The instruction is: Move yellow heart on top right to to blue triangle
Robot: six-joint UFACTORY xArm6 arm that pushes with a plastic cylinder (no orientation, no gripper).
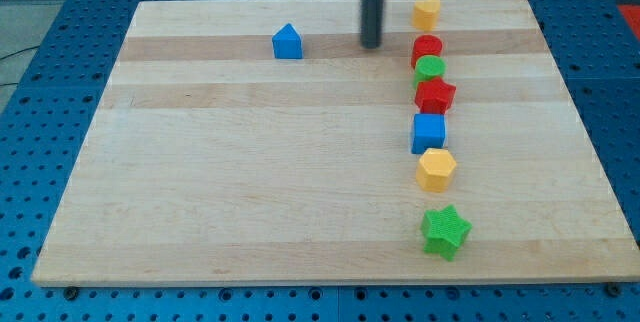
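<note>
Camera view has our tip down on the pale wooden board, holding nothing, between the blue triangle and the yellow heart, which sits at the view's top right. Risk: we're on the heart's wrong side; circling round could clip the red cylinder just below it. Blocks look like smooth, hard plastic; the rod is matte and dark.
</note>
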